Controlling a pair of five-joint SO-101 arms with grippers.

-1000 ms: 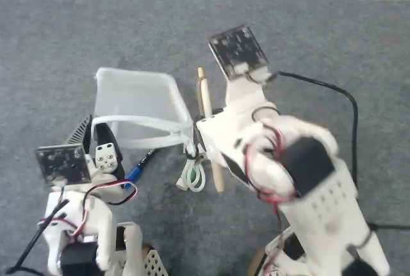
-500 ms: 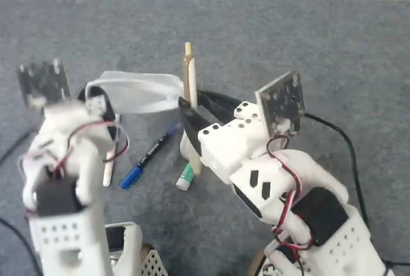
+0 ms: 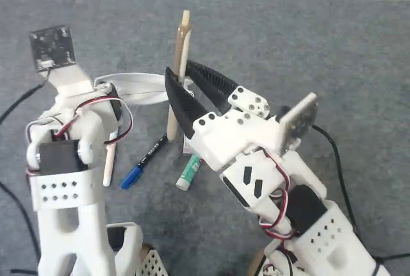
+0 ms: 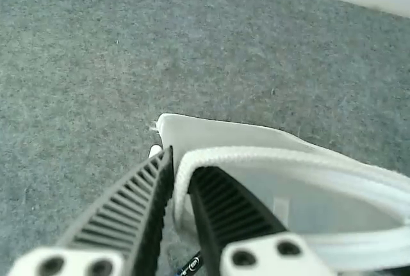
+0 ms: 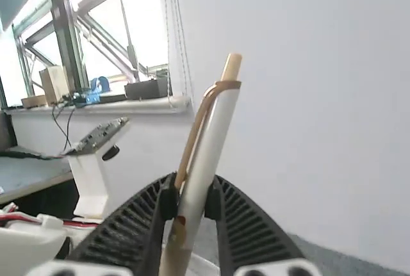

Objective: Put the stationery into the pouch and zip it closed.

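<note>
Standing upright at the high view's upper centre, a cream plastic pen (image 3: 182, 39) is pinched by the right gripper (image 3: 179, 71); a translucent white zip pouch (image 3: 138, 87) hangs centre-left. Left wrist view: the left gripper (image 4: 180, 164) clamps the pouch rim, lower centre. Right wrist view: black jaws squeeze the pen mid-frame.

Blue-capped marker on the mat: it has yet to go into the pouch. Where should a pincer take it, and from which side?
Grip the blue-capped marker mid-barrel from straight above, pincer closing across it. It lies flat and diagonal, with bare mat between it and the white pen and the green-capped stick, so both sides likely have room.
</note>
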